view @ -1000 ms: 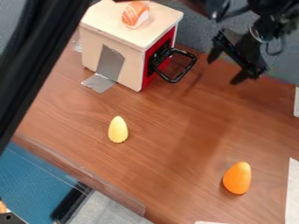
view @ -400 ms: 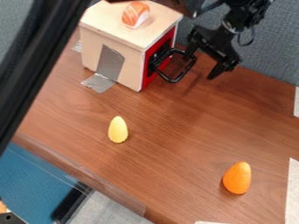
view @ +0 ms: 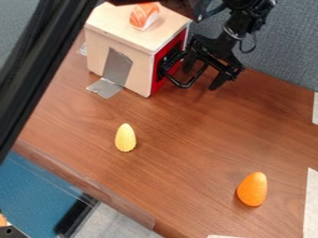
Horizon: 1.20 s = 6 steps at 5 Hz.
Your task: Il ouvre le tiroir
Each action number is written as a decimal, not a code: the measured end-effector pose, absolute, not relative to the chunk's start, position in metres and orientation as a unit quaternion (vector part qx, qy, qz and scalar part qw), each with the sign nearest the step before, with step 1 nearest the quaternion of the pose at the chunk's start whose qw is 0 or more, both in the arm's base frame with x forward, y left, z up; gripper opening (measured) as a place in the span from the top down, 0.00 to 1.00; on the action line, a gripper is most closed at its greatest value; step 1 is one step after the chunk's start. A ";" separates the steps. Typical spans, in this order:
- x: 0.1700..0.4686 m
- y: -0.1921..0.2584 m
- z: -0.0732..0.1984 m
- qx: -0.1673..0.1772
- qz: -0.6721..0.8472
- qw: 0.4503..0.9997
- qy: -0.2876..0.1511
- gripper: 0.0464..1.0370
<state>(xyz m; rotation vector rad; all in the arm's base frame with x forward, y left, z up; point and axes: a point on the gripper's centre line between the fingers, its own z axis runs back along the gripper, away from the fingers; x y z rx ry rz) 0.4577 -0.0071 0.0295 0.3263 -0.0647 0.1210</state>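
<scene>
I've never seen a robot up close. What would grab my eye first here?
Probably the pale wooden box at upper left, with its red front and a sushi-like piece on top. Beside it, the black tool is at the black handle, fingers apart. Then two egg-like shapes: yellow left of centre, orange at lower right.

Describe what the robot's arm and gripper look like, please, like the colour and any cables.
The arm is black, with chunky joints and a greyish curved edge near the wrist. A thin dark cable loops out beside it. The gripper is black too, with two angular, tapering fingers.
</scene>
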 end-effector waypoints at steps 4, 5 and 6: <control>0.452 -0.020 0.021 0.142 0.048 0.988 -0.033 0.90; 0.447 -0.039 0.021 0.141 0.031 0.989 -0.033 0.90; 0.443 -0.071 0.021 0.130 0.013 0.991 -0.039 0.90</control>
